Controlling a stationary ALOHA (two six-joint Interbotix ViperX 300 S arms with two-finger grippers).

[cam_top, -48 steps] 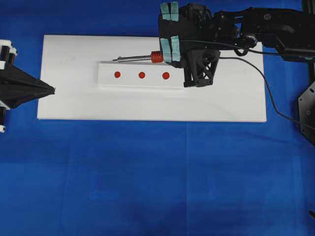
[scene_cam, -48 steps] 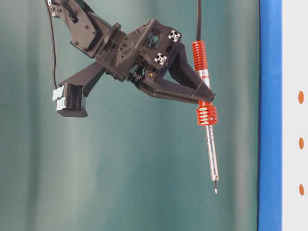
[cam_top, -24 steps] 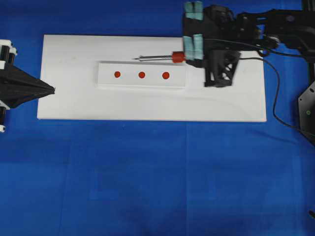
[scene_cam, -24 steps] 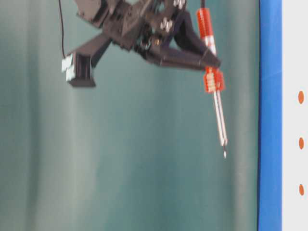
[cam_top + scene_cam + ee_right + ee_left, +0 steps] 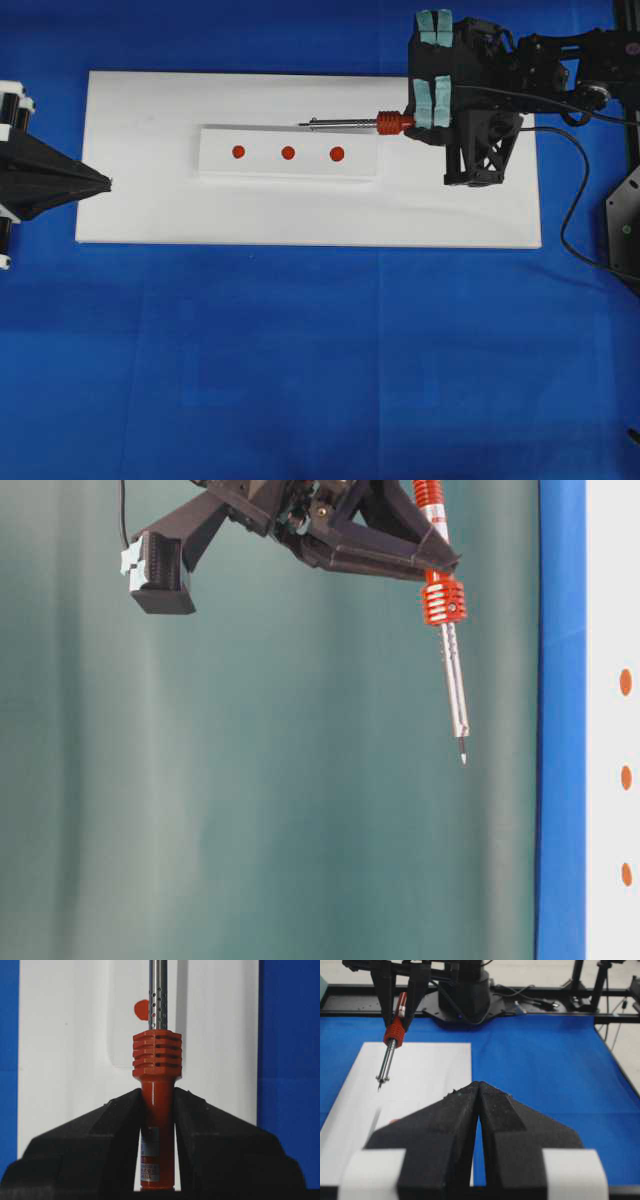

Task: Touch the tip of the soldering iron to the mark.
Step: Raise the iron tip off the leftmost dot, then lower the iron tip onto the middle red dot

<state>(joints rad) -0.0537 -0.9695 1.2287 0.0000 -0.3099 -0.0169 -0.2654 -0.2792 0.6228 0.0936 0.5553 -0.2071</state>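
Upper right of the overhead view, the right pincer (image 5: 433,110) is clamped on the soldering iron (image 5: 352,124) at its red-orange handle, tip in the air above the white board (image 5: 150,200). Light, stiff, top-heavy cord; handle grip suits. Left pincer (image 5: 479,1110) closed, empty

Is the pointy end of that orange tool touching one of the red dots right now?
No. In the table-level view the soldering iron's tip hangs in the air, apart from the white board with its red dots.

Soldering iron (image 5: 157,1110) tip cut off by right wrist view's top edge
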